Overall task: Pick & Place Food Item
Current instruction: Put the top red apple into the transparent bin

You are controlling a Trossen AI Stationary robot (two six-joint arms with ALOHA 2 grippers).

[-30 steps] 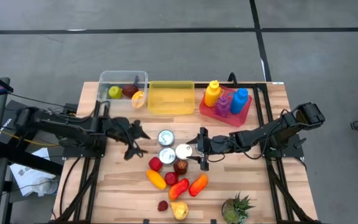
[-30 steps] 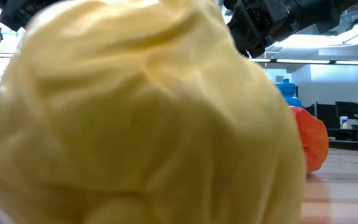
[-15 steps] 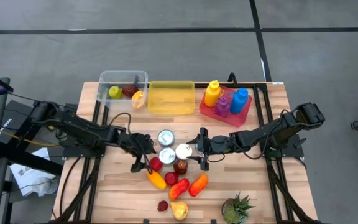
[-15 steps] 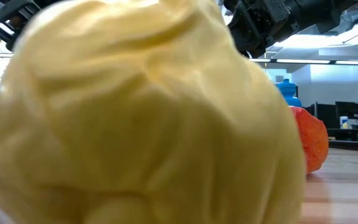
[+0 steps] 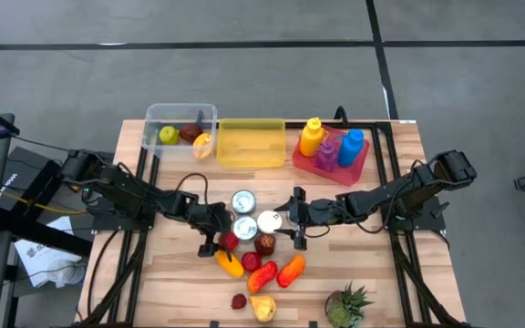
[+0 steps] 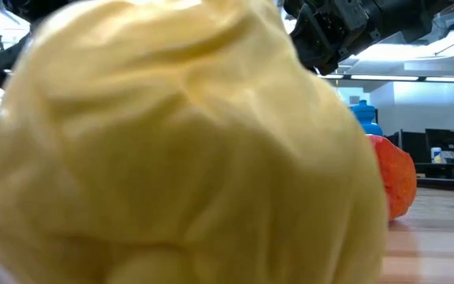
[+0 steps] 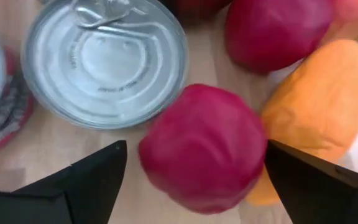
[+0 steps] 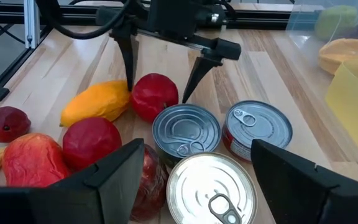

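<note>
A round red food item point(image 7: 204, 146) lies on the wooden table among other toy foods, against an orange-yellow one point(image 7: 309, 118). My left gripper point(image 5: 215, 241) is open and slants down over it, one finger on each side point(image 8: 156, 87); no touch shows. My right gripper point(image 5: 296, 217) hangs open just right of three tin cans point(image 5: 245, 227), with nothing between its fingers point(image 8: 197, 146). In the low view a pale yellow food item point(image 6: 180, 142) fills most of the picture and hides much of the rest.
More toy foods lie near the front edge: red point(image 5: 252, 261), orange-red point(image 5: 290, 271), pale yellow point(image 5: 263, 310) and a green leafy piece point(image 5: 347, 305). At the back stand a clear bin point(image 5: 179, 128) holding food, a yellow bin point(image 5: 251, 143) and a red tray of bottles point(image 5: 331, 150).
My left gripper has travelled toward the table's right and near edges, sinking and tipping further down, until its fingers stand on either side of the red food item. The foods and cans have kept their places.
</note>
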